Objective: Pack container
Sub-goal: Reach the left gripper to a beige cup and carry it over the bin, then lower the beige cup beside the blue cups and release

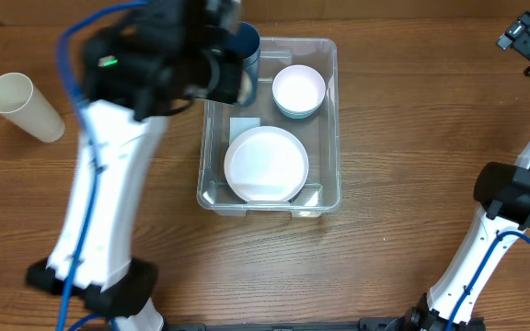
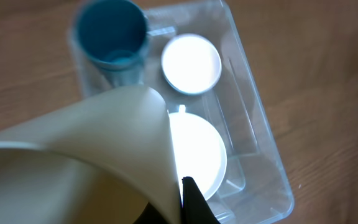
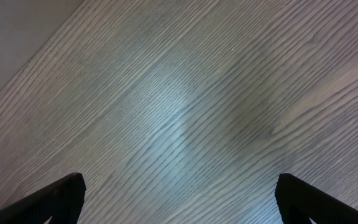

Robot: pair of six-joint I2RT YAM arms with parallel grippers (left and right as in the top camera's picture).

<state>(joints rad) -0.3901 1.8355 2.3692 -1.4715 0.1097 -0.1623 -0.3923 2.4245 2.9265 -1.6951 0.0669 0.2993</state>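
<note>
The clear container (image 1: 335,129) sits mid-table and holds a white plate (image 1: 265,164), a white bowl (image 1: 298,89) and an upright blue cup (image 1: 247,44) in its far left corner. My left gripper (image 2: 180,198) is shut on a cream cup (image 2: 92,155) by its rim and holds it above the container's left side (image 2: 272,162), next to the blue cup (image 2: 112,31). The plate (image 2: 199,149) and the bowl (image 2: 191,62) show below it. My right gripper (image 3: 179,193) is open and empty over bare wood, at the far right (image 1: 527,37).
A second cream cup (image 1: 26,106) stands upright on the table at the far left. My left arm (image 1: 109,184) reaches from the front left edge over the container's left rim. The right arm's base (image 1: 509,198) stands at the right.
</note>
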